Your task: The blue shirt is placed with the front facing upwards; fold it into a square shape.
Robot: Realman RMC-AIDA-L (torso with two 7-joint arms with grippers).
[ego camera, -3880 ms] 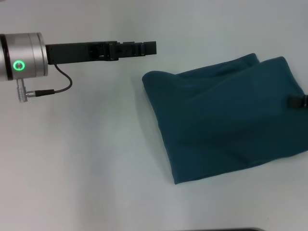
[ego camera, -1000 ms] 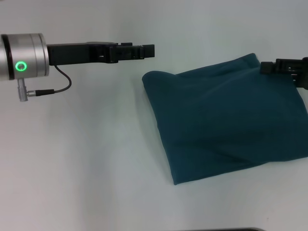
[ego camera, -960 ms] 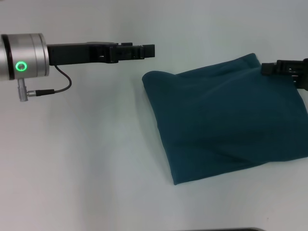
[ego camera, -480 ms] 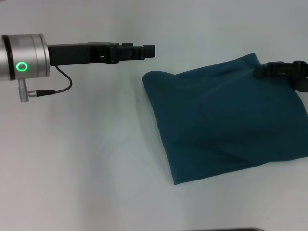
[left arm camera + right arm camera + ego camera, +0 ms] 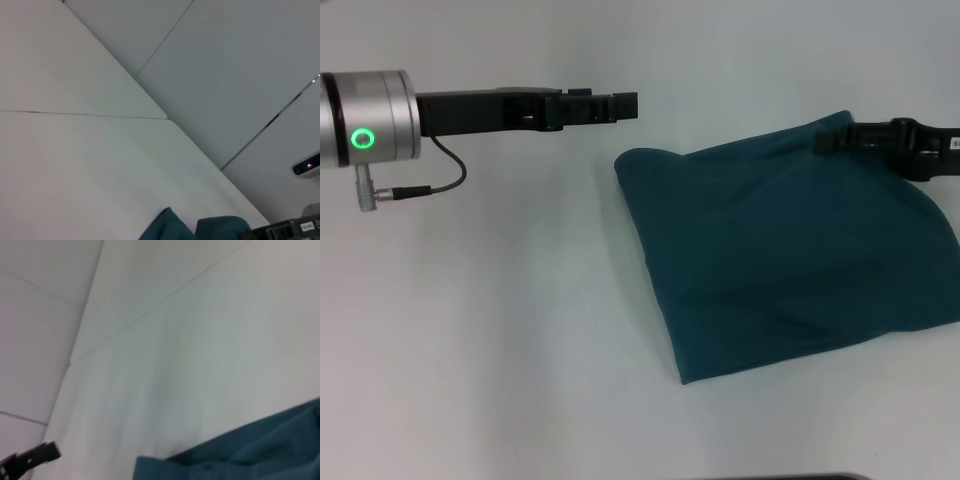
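The left gripper (image 5: pixel 625 103) hangs level on its outstretched arm, well apart from the right gripper (image 5: pixel 825 141), whose fingers look closed.

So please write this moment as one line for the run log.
blue shirt: folded on table | left pincer: off the shirt | right pincer: over shirt's far edge

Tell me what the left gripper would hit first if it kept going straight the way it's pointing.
Probably nothing nearby: the left gripper points toward the robot's right, passing beyond the far edge of the blue shirt. The right gripper lies further along, though slightly nearer; depth is unclear.
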